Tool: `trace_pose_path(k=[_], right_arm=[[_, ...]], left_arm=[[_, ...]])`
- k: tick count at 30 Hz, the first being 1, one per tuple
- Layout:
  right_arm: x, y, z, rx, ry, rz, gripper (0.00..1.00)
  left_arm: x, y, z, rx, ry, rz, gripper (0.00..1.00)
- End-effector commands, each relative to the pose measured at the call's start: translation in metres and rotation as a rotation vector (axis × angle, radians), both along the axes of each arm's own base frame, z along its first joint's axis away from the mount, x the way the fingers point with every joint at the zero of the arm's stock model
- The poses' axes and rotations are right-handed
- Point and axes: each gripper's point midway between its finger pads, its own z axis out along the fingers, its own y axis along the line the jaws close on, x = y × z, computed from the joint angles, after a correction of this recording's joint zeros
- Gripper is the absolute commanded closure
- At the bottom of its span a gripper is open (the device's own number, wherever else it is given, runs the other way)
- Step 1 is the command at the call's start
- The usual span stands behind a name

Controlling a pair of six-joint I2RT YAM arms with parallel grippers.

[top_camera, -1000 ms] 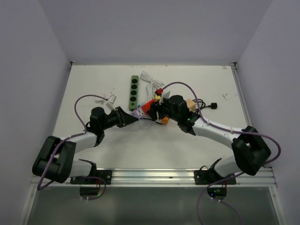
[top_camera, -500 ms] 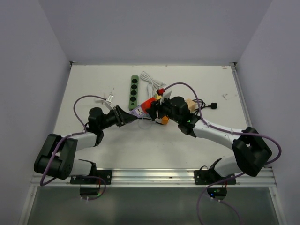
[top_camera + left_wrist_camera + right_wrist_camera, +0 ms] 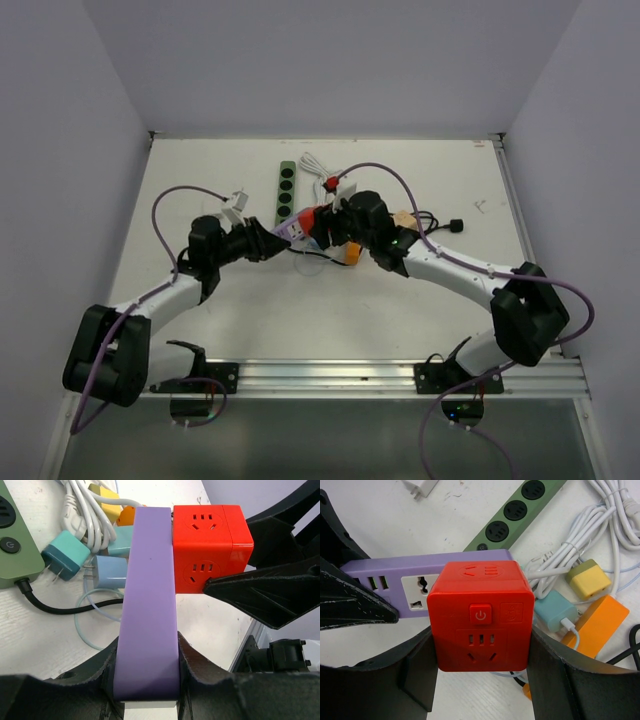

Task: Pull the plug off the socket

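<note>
While my left gripper (image 3: 147, 680) pinches one end of the long flat lavender-purple plastic power strip (image 3: 150, 595), my right gripper (image 3: 482, 670) squeezes the red plastic cube plug (image 3: 481, 605) from both sides. The cube sits tight against the side of the purple strip, between my two arms. I can see no gap, so I think it is not pulled off yet. Both holds look ready, and only the pull apart is left. The long dark-green strip with round holes (image 3: 286, 192) lies on the white table (image 3: 200, 180) behind, and its holes look empty.
</note>
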Motion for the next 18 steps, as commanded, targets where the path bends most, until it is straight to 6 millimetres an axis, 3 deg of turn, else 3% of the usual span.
trace_pose_path(k=[1, 2, 3, 4, 5, 6, 9, 13, 18], right_arm=[[0.003, 0.004, 0.036, 0.153, -0.096, -0.042, 1.00], [0.004, 0.005, 0.044, 0.195, -0.136, -0.042, 1.00], [-0.001, -0.002, 0.032, 0.184, -0.133, -0.049, 1.00], [-0.002, -0.005, 0.031, 0.196, -0.142, -0.052, 1.00], [-0.002, -0.005, 0.035, 0.228, -0.171, -0.057, 1.00], [-0.006, -0.010, 0.024, 0.223, -0.162, -0.064, 1.00], [-0.007, -0.011, 0.017, 0.240, -0.169, -0.066, 1.00], [-0.006, -0.011, 0.008, 0.229, -0.173, -0.086, 1.00], [-0.004, -0.009, 0.002, 0.220, -0.152, -0.097, 1.00]], left_arm=[[0.000, 0.005, -0.021, -0.003, 0.028, 0.030, 1.00], [0.002, 0.003, -0.016, -0.043, 0.013, 0.021, 1.00], [-0.005, 0.003, -0.019, -0.083, 0.037, -0.002, 1.00], [-0.002, 0.003, -0.006, -0.155, 0.024, 0.002, 1.00], [-0.003, 0.005, -0.004, -0.193, 0.037, -0.001, 1.00], [-0.004, 0.012, -0.003, -0.226, 0.047, 0.002, 1.00], [0.002, 0.023, 0.008, -0.288, 0.054, 0.034, 1.00], [0.002, 0.024, 0.034, -0.413, 0.040, 0.016, 1.00], [0.014, 0.028, 0.029, -0.337, -0.003, 0.041, 1.00]])
